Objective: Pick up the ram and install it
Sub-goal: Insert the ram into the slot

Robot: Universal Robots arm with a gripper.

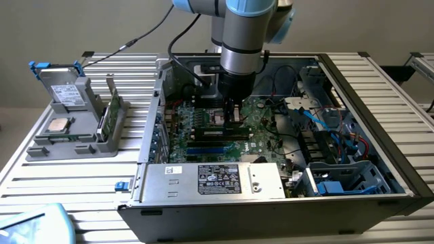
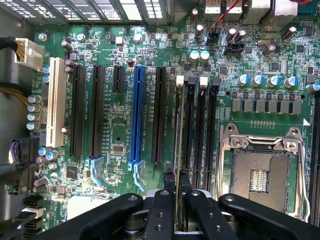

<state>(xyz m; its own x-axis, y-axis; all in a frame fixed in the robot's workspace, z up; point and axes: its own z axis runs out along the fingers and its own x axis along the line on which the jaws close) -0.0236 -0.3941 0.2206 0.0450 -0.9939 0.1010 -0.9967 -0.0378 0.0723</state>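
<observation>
My gripper hangs straight down inside the open computer case, just above the motherboard. In the wrist view its two black fingers are shut on the ram, a thin dark stick seen edge-on. The ram runs lengthwise along the black memory slots, over the slot nearest the long expansion slots. Whether it touches that slot, I cannot tell. In the exterior view the ram shows as a long dark stick at the fingertips.
An empty CPU socket lies beside the memory slots. Blue and black expansion slots are on the other side. A power supply fills the case front, with cables and drive bays at the exterior view's right. A grey parts holder stands outside at the left.
</observation>
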